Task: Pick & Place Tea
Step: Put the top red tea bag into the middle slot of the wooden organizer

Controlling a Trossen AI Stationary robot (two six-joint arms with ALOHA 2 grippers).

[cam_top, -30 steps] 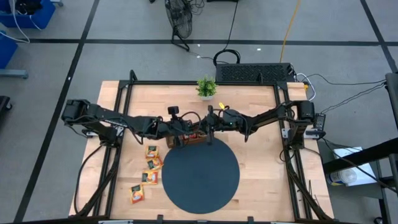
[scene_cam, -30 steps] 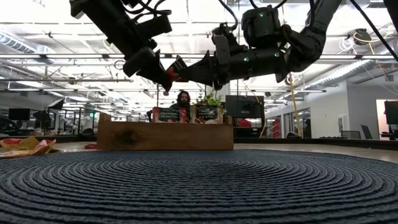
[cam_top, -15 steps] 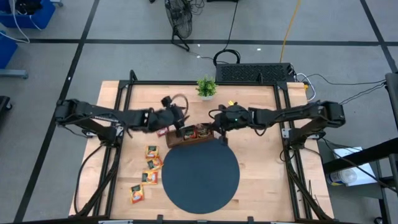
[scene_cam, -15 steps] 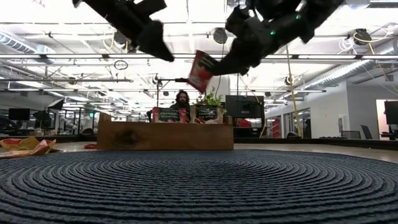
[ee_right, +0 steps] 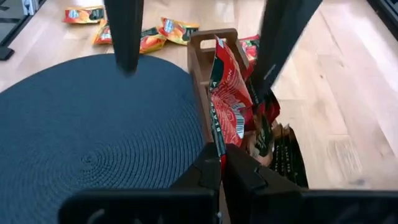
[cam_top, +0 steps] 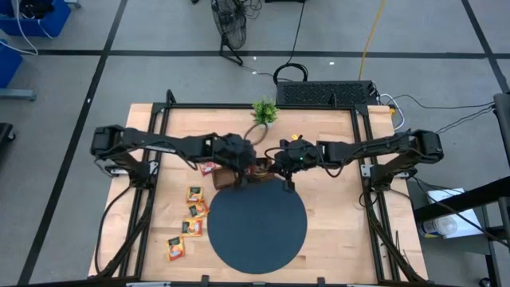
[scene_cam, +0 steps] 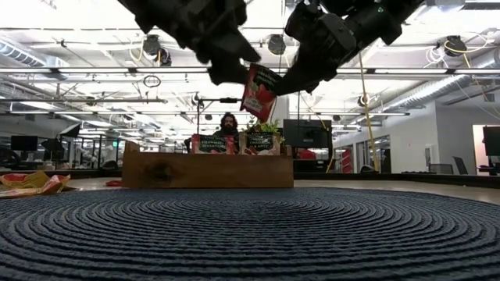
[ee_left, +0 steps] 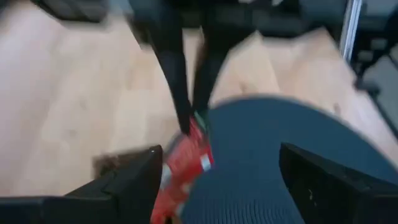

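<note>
The right end effector pinched a red sachet above the partly filled tray, the left end effector hung spread nearby, and several sachets lay unsorted on the worktop.

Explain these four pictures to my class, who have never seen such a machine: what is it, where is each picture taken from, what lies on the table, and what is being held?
It is a robot with two dark jointed arms at a wooden table, each ending in a two-finger pincer. One picture looks straight down, one looks level across the table, and two come from cameras on the wrists. On the table lie a dark round mat, a brown wooden tray, a small potted plant and loose tea sachets. The right pincer is shut on a red sachet, held above the tray. The left pincer is open, close beside it.
</note>
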